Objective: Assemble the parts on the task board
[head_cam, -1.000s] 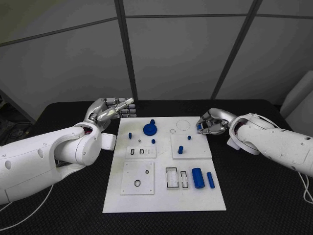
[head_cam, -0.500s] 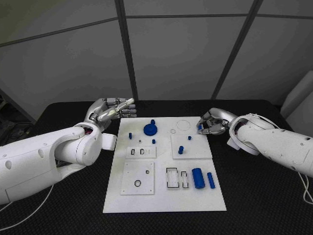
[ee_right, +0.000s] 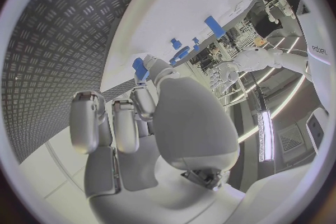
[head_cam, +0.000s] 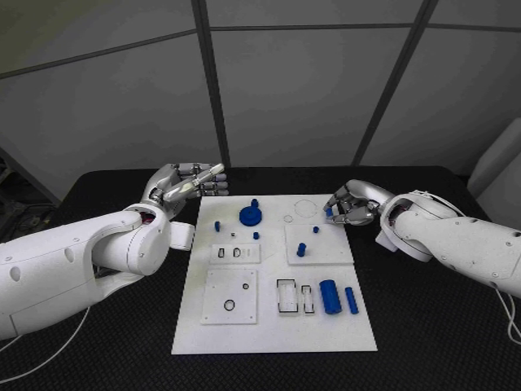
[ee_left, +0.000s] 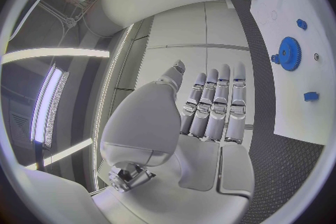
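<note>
Lying nearest on the white task board are a blue cylinder and a slimmer blue bar; only partial lettering on the torso shell is readable. Farther back, the right hand pinches a small blue part over the board's far right corner, while the left hand hovers released, fingers straight, beyond the blue gear.

Legible text: one item. Lettering on the white torso shell at the rim of the right wrist view, dark letters running along the shell, reading roughly "apa" (partial; the rest is cut off by the circle's edge, so the full word cannot be made out). No readable labels, numbers or signs on the task board, on the blue parts, on the table or on the wall panels in the head view.
</note>
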Controlling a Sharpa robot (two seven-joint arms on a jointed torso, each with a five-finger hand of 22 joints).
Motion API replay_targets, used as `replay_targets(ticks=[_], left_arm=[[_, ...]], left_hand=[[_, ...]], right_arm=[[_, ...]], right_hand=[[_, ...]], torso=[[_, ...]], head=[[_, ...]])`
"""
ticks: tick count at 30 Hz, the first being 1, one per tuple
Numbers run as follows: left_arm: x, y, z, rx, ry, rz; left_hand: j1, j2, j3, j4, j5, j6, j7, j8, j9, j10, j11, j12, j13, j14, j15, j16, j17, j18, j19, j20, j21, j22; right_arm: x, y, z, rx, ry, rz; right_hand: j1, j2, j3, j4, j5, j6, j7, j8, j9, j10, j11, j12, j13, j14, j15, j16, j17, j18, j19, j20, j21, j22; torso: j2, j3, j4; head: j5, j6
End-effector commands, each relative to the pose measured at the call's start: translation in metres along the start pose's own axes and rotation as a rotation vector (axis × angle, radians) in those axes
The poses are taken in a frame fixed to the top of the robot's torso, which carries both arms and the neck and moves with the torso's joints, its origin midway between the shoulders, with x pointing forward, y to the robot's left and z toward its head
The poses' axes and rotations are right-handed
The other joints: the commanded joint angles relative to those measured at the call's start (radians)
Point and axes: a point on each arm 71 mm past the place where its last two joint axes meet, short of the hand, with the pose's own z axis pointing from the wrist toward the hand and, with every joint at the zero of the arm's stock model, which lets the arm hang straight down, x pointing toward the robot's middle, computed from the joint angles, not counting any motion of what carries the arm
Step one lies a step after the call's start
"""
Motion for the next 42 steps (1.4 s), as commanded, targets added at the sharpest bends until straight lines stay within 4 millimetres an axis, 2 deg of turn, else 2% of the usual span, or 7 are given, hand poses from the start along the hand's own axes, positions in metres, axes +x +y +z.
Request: replay_targets(ticks=[1, 9, 19, 25, 30, 35, 42], left_arm=[[0.001, -0.001, 0.0, 0.007, 0.015, 0.001], [0.0, -0.002, -0.001, 0.006, 0.012, 0.003], [0.001, -0.001, 0.0, 0.004, 0.014, 0.002], [0.002, -0.001, 0.0, 0.004, 0.015, 0.001], [0.001, -0.001, 0.001, 0.004, 0.011, 0.003], [0.002, -0.001, 0.001, 0.004, 0.012, 0.002], [0.003, 0.0, 0.002, 0.004, 0.014, 0.001]], left_hand=[[0.002, 0.011, -0.002, -0.006, -0.004, 0.006, 0.0, -0.006, -0.001, 0.006, 0.001, 0.001, 0.0, 0.009, 0.001, -0.005, 0.001, 0.006, -0.008, 0.002, -0.001, -0.001], [0.002, 0.011, -0.002, -0.006, -0.004, 0.006, 0.0, -0.006, -0.001, 0.006, 0.001, 0.001, 0.0, 0.009, 0.001, -0.005, 0.001, 0.006, -0.008, 0.002, -0.001, -0.001], [0.002, 0.011, -0.002, -0.006, -0.004, 0.006, 0.0, -0.006, -0.001, 0.006, 0.001, 0.001, 0.0, 0.009, 0.001, -0.005, 0.001, 0.006, -0.008, 0.002, -0.001, -0.001], [0.002, 0.011, -0.002, -0.006, -0.004, 0.006, 0.0, -0.006, -0.001, 0.006, 0.001, 0.001, 0.0, 0.009, 0.001, -0.005, 0.001, 0.006, -0.008, 0.002, -0.001, -0.001], [0.002, 0.011, -0.002, -0.006, -0.004, 0.006, 0.0, -0.006, -0.001, 0.006, 0.001, 0.001, 0.0, 0.009, 0.001, -0.005, 0.001, 0.006, -0.008, 0.002, -0.001, -0.001], [0.002, 0.011, -0.002, -0.006, -0.004, 0.006, 0.0, -0.006, -0.001, 0.006, 0.001, 0.001, 0.0, 0.009, 0.001, -0.005, 0.001, 0.006, -0.008, 0.002, -0.001, -0.001], [0.002, 0.011, -0.002, -0.006, -0.004, 0.006, 0.0, -0.006, -0.001, 0.006, 0.001, 0.001, 0.0, 0.009, 0.001, -0.005, 0.001, 0.006, -0.008, 0.002, -0.001, -0.001]], right_arm=[[-0.002, 0.01, -0.003, -0.023, -0.029, 0.002], [0.01, 0.054, -0.007, -0.105, 0.0, 0.033], [0.037, 0.122, 0.006, -0.212, 0.064, 0.065], [0.049, 0.146, 0.014, -0.239, 0.091, 0.073], [0.058, 0.161, 0.022, -0.249, 0.108, 0.071], [0.066, 0.172, 0.028, -0.253, 0.128, 0.058], [0.076, 0.179, 0.033, -0.256, 0.15, 0.027]], right_hand=[[-0.001, 0.013, 0.008, 0.0, 0.008, -0.005, 0.0, 0.003, 0.018, -0.004, -0.003, -0.004, -0.002, 0.086, -0.005, 0.001, 0.186, -0.003, 0.004, -0.005, 0.005, 0.084], [-0.002, 0.014, 0.012, -0.001, 0.01, -0.008, 0.001, 0.002, 0.018, -0.006, -0.002, -0.007, -0.004, 0.086, -0.005, 0.002, 0.189, -0.005, 0.01, -0.005, 0.009, 0.091], [-0.002, 0.017, 0.016, -0.002, 0.011, -0.01, 0.002, 0.002, 0.018, -0.008, -0.001, -0.011, -0.008, 0.087, -0.004, 0.003, 0.191, -0.007, 0.016, -0.004, 0.012, 0.098], [-0.002, 0.018, 0.018, -0.002, 0.011, -0.011, 0.002, 0.002, 0.018, -0.01, -0.001, -0.013, -0.01, 0.087, -0.004, 0.003, 0.191, -0.007, 0.015, -0.004, 0.012, 0.098], [-0.003, 0.017, 0.019, -0.003, 0.011, -0.013, 0.003, 0.001, 0.018, -0.011, 0.0, -0.014, -0.011, 0.087, -0.004, 0.003, 0.191, -0.007, 0.015, -0.004, 0.012, 0.097], [-0.003, 0.018, 0.02, -0.003, 0.011, -0.014, 0.003, 0.001, 0.018, -0.011, 0.0, -0.014, -0.011, 0.087, -0.004, 0.003, 0.191, -0.007, 0.016, -0.004, 0.012, 0.099], [-0.004, 0.017, 0.021, -0.004, 0.011, -0.016, 0.004, 0.001, 0.018, -0.013, 0.001, -0.017, -0.013, 0.086, -0.003, 0.002, 0.189, -0.007, 0.015, -0.004, 0.012, 0.098]], torso=[[-0.001, -0.002, 0.001], [-0.001, -0.0018, 0.0007], [0.001, -0.0025, 0.004], [0.002, -0.0025, 0.0038], [0.002, -0.0013, 0.0003], [0.003, -0.0009, 0.0011], [0.002, -0.0011, 0.0014]], head=[[-0.002, 0.0], [0.004, -0.002], [0.018, -0.002], [0.031, -0.006], [0.049, -0.015], [0.059, -0.023], [0.062, -0.028]])
